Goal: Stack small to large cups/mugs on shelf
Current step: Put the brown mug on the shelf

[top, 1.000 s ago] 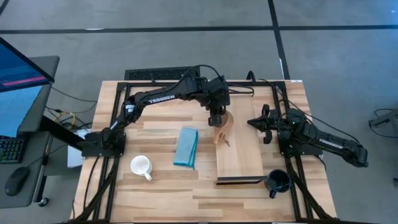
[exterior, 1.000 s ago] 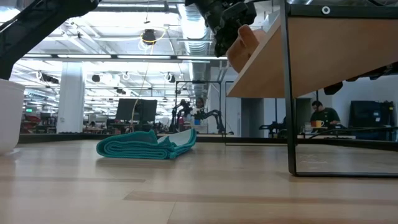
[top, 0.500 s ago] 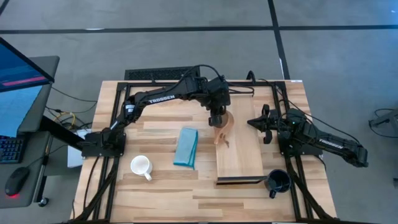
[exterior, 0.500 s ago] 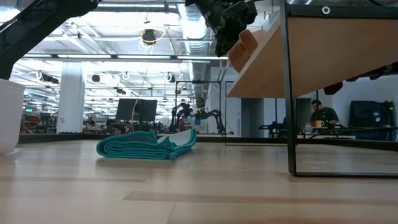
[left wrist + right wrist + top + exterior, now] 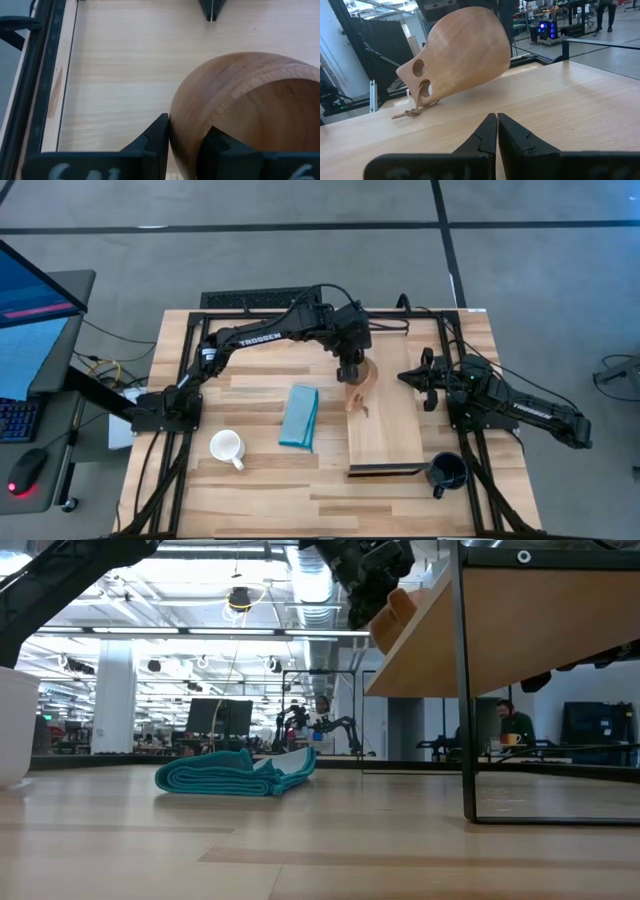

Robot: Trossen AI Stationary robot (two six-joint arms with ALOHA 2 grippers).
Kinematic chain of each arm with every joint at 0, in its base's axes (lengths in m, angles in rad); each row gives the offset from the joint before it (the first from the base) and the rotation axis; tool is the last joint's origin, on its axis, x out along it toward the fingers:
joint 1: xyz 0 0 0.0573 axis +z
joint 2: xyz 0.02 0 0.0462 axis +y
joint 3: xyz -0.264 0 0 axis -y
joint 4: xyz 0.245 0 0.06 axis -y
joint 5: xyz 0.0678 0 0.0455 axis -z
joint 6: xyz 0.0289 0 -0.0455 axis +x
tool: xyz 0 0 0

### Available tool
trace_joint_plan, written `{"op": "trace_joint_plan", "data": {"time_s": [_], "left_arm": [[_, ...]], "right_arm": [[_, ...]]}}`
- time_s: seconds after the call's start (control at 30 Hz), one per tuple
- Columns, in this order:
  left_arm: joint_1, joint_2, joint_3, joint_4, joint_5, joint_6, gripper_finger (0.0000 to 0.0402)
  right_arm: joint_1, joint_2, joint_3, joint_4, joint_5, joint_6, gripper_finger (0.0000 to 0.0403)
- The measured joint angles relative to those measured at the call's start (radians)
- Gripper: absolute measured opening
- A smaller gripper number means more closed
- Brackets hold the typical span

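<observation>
The left end effector (image 5: 350,372) pinches the rim of the small light-brown wooden cup (image 5: 359,386), tilted at the nine o'clock edge of the long light-wood shelf (image 5: 392,435). If it lets go now, the cup could roll off that edge. The right end effector (image 5: 424,377), fingers pressed together and empty, waits at three o'clock.

"TROSSEN" on both arms (image 5: 262,336)

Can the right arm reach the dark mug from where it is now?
Probably yes. The dark mug stands on the table beside the shelf, close to the right arm's base, with nothing between them.
</observation>
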Motion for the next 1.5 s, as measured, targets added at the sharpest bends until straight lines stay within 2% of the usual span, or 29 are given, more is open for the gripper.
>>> {"op": "trace_joint_plan", "data": {"time_s": [0.1,0.37,0.53,0.77,1.13,1.5], "left_arm": [[0.0,0.0,0.0,0.017,0.0,-0.001,0.0062],[0.0,0.0,0.0,0.021,-0.027,-0.002,0.0118],[0.0,0.0,0.0,0.03,-0.03,0.012,0.0138],[0.0,0.001,0.0,0.069,-0.03,0.056,0.0142],[-0.006,0.069,0.002,0.115,-0.004,0.078,0.0142],[-0.009,0.074,0.014,0.154,0.094,0.163,0.0142]], "right_arm": [[0.0,0.0,0.0,0.0,0.0,0.0,0.0037],[0.0,0.0,0.0,0.0,0.0,0.0,0.0037],[0.0,0.0,0.0,0.0,0.0,0.0,0.0037],[0.0,0.0,0.0,0.0,0.0,0.0,0.0037],[0.0,0.007,0.0,0.0,0.0,0.0,0.0037],[0.0,0.009,0.0,0.0,0.0,0.0,0.0037]]}}
